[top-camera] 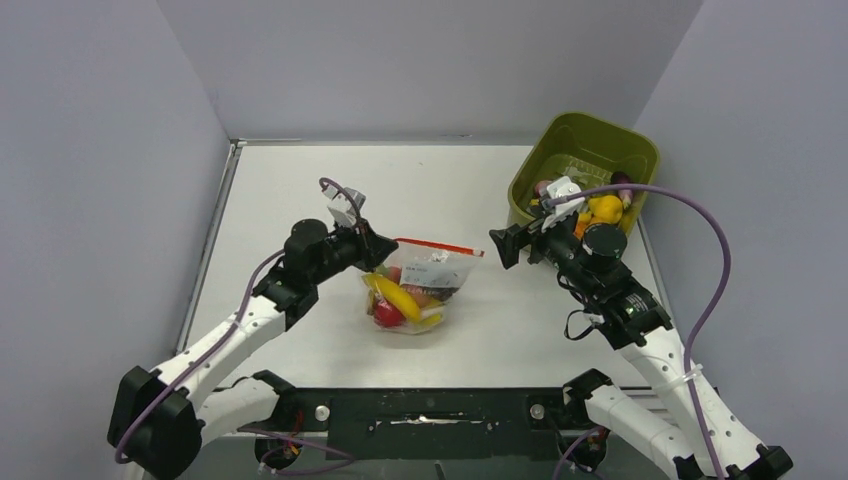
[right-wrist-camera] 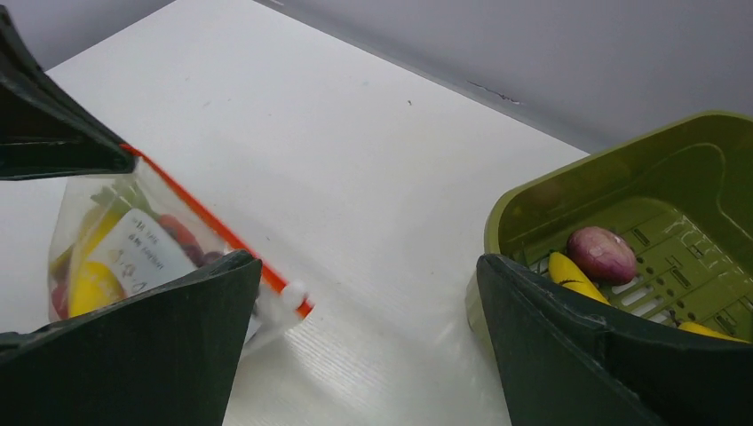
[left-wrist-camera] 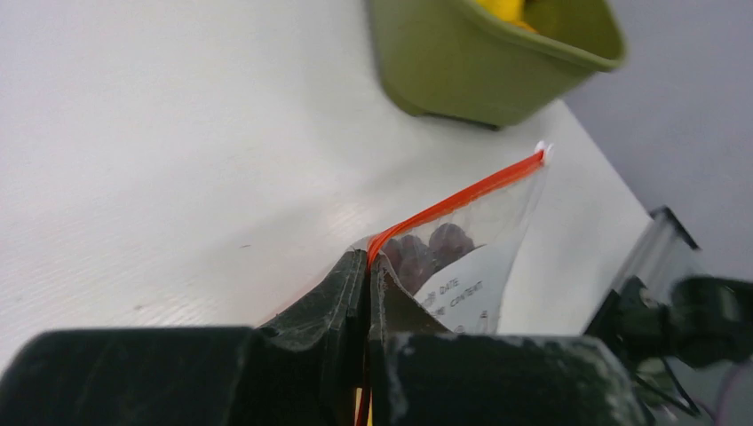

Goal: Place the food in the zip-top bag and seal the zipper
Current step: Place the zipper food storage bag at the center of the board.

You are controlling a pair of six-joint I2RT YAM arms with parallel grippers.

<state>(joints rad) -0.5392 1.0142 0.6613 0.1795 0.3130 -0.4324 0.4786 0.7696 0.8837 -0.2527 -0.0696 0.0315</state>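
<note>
the left gripper [left-wrist-camera: 367,263] is squeezed tight on one end of the thin orange-red plastic zipper strip [left-wrist-camera: 462,193] and holds that corner up off the white table top [left-wrist-camera: 178,133]. the strip runs away from its fingers in a straight, tight line to a small white tab [left-wrist-camera: 543,149] at the far end. under the strip hangs the clear crinkly zip-top bag [top-camera: 430,285]. the little plastic toy food [top-camera: 392,296], yellow and red bits, sits in the bottom of it, in the middle of the table between the two arms. the right gripper [right-wrist-camera: 368,266] is spread wide and holds nothing. the white tab end of the strip is just by one of its fingers, not yet between the two. i think the job now is the closing. to do it well, the right gripper should slide over so the strip sits between its fingers, pinch softly, then run along the strip toward the left one, which should hold firm so the line is tight. i can't tell how much of the strip is pressed shut already. the olive-green plastic bin [right-wrist-camera: 613,177], with a purple piece and yellow pieces in it, is close by, so mind not to bump it.
</note>
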